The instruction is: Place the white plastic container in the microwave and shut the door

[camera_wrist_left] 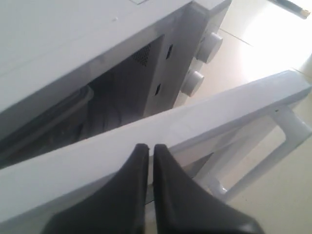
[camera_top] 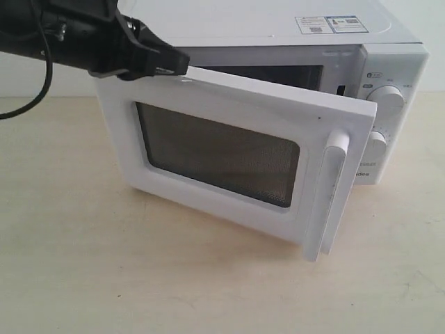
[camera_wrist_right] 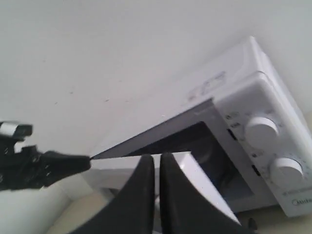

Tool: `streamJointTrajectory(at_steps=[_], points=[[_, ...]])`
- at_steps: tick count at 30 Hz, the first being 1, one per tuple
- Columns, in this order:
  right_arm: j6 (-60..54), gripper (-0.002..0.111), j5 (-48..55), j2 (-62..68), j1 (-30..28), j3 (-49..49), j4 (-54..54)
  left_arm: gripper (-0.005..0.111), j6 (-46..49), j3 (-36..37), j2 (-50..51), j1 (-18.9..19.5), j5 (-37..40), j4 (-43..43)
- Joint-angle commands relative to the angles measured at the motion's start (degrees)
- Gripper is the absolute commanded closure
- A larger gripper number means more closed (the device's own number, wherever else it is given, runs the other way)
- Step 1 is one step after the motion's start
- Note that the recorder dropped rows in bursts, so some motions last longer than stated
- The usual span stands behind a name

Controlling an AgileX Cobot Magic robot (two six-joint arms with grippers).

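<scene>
- Door partly open, hinged at left of microwave on table;
- left pincer closed, tip at door's top edge;
- right pincer closed, empty.

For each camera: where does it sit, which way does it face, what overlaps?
Exterior: off the arms, facing the microwave front and half-open door; left end effector shows.
Left wrist: above the door's top edge, looking toward the knobs; own shut fingers show.
Right wrist: before the microwave, facing its front; right end effector shows.
All share the microwave.
</scene>
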Motion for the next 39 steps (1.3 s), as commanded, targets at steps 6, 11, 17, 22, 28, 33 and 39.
streamJointTrajectory(at_steps=[6, 11, 17, 22, 28, 33, 39], points=[[-5.6, 0.108, 34.8, 25.6, -0.4, -25.0, -8.3, 0.102, -1.8, -2.5, -1.8, -0.3, 5.0, 0.2], [-4.5, 0.108, 47.9, 39.9, -0.4, -37.0, -7.7, 0.102, -5.9, -2.5, -5.1, -0.2, 4.9, 7.0], [-4.4, 0.108, 41.5, 48.5, -0.4, -40.1, -5.6, 0.102, -14.1, -2.5, -10.4, -0.2, 4.9, 17.7], [-3.5, 0.108, 30.1, 53.6, -0.4, -40.1, -3.7, 0.102, -19.8, -2.5, -13.7, -0.2, 5.4, 23.2], [-12.3, 0.108, 27.0, 57.8, -0.3, -39.5, 2.7, 0.102, -23.3, -2.5, -16.1, -0.2, 8.2, 24.2], [-42.0, 0.108, 24.8, 62.4, 8.3, -30.7, 27.3, 0.102, -26.3, -2.5, -17.6, -0.2, 11.8, 26.2], [-44.1, 0.108, -6.9, 64.1, 20.7, -24.4, 26.6, 0.102, -33.9, -2.5, -18.6, -0.2, 17.3, 31.3]])
